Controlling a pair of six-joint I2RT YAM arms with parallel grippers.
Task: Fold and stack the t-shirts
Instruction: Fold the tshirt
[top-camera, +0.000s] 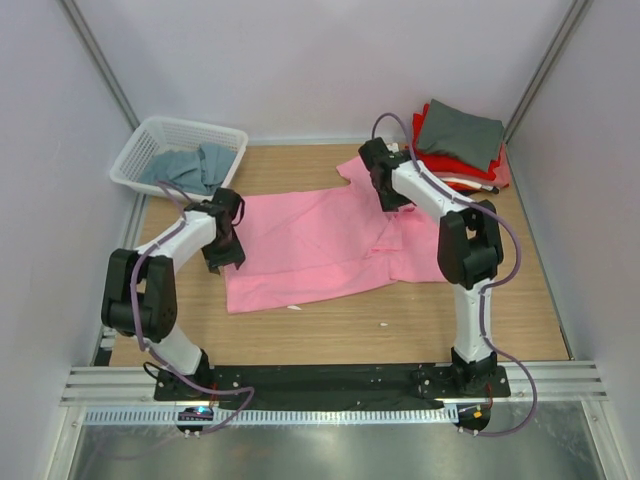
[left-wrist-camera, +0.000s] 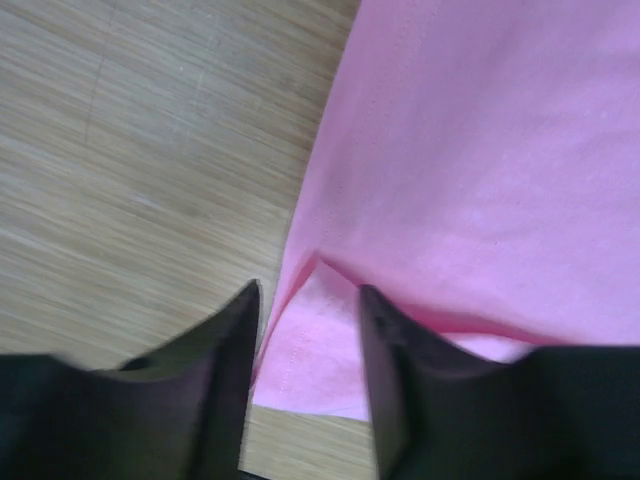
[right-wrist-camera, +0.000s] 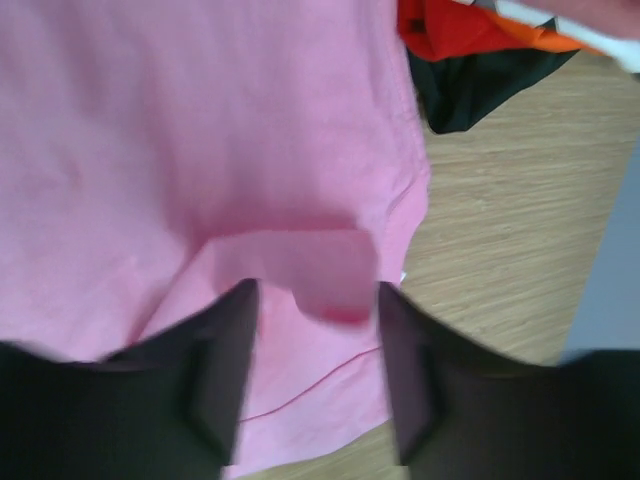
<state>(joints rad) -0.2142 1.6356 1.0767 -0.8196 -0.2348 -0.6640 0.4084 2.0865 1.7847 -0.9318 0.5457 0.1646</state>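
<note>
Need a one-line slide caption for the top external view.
Left gripper and right gripper at opposite ends of the spread pink t-shirt; folded stack far right, grey-blue shirt in basket far left.

The top view looks down from behind over the whole table (top-camera: 350, 330). Both wrist views hover close above the pink t-shirt (top-camera: 310, 245), shared by all.
</note>
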